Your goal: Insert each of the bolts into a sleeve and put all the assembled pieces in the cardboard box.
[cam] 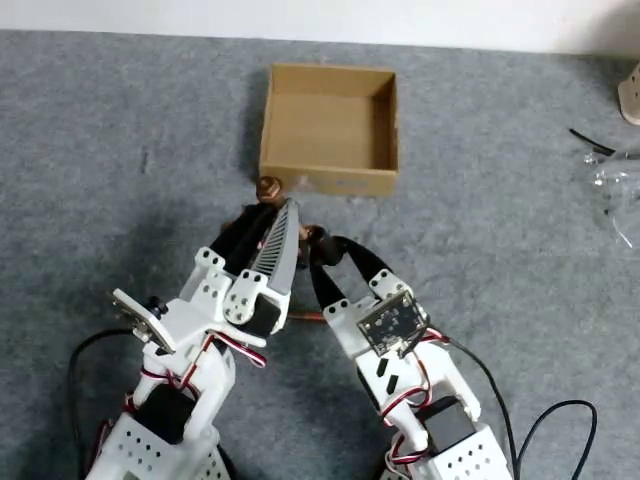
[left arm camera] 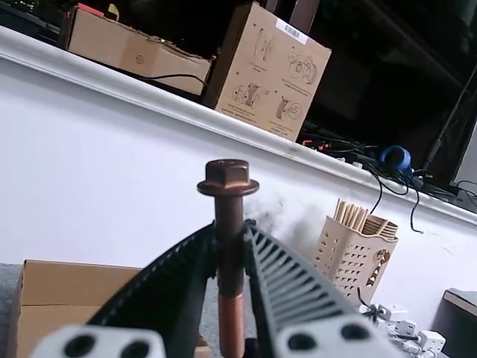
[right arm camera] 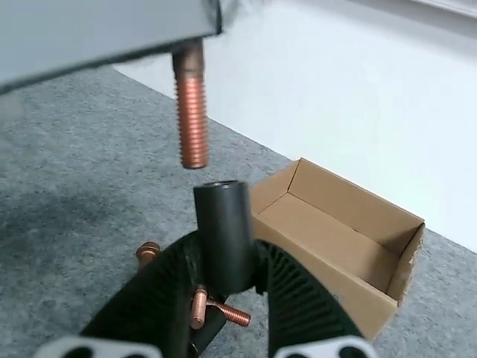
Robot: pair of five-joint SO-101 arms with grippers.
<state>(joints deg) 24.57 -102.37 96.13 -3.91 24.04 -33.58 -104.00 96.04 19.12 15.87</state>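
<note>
left fingers (left arm camera: 287, 283) pinch a bolt (left arm camera: 228, 186), right fingers (right arm camera: 298, 298) pinch a sleeve (right arm camera: 222, 231) below it. nothing joined yet, cardboard box (cam: 325, 180) empty.

Cardboard box (cam: 330, 182): on the table (cam: 120, 150), near the middle of its far edge, ahead of both arms.
Left gripper (cam: 272, 232): just before the box's near-left corner, clamped on an upright bolt (left arm camera: 228, 216), head up.
Right gripper (right arm camera: 223, 262): just right of the left gripper, gripping an upright sleeve (right arm camera: 222, 231).
Bolt to sleeve: threaded end above the sleeve's top, apart.
Loose bolts (right arm camera: 200, 306): on the table beneath the right gripper.
</note>
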